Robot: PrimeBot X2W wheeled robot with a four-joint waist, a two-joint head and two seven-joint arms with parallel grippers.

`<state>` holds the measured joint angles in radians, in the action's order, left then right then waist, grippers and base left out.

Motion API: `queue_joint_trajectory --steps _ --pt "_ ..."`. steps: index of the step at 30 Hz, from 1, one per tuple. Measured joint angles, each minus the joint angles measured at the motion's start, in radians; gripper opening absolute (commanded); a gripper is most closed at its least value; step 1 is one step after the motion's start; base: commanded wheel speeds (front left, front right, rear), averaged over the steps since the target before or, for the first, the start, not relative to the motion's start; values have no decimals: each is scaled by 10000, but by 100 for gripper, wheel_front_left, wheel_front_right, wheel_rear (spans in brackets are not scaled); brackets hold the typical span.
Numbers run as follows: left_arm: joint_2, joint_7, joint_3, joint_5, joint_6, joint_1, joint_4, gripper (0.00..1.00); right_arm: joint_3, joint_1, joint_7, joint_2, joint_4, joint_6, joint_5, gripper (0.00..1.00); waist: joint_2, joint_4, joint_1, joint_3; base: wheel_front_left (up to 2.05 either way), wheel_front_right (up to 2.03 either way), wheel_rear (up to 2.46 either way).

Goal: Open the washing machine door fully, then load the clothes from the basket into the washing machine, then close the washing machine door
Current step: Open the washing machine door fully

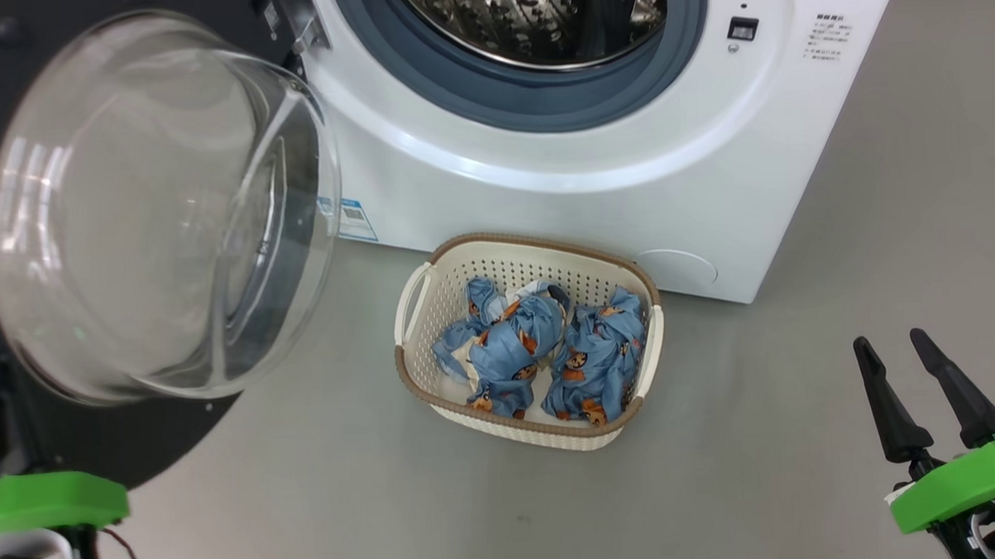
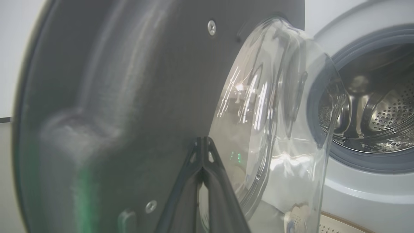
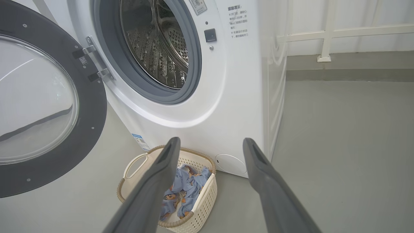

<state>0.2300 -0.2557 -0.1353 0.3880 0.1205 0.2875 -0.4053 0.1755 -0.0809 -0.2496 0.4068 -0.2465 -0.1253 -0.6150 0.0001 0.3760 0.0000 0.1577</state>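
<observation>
The door (image 1: 156, 209) is wide open — clothes (image 1: 541, 352) wait in the basket (image 1: 497, 259); left hand (image 2: 202, 145) pressed together, right hand (image 1: 888, 339) spread.

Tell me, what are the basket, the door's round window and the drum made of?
The basket looks like matte cream plastic: moulded walls full of small holes, with a brown woven-look rim. The window in the washing machine door seems to be clear glass, glossy with bright reflections, though maybe plastic. The drum looks like shiny perforated steel.

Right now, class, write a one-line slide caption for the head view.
Washing machine door open, clothes in the basket before the washing machine, right end effector open nearby.
</observation>
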Motion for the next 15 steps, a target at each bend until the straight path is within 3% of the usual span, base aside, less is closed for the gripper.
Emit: queue_joint_trajectory --steps 15 --pt "174 -8 -1283 -349 -245 780 -1277 0 6 -348 0 107 134 0 -12 100 0 -68 0 482 0 0 0"
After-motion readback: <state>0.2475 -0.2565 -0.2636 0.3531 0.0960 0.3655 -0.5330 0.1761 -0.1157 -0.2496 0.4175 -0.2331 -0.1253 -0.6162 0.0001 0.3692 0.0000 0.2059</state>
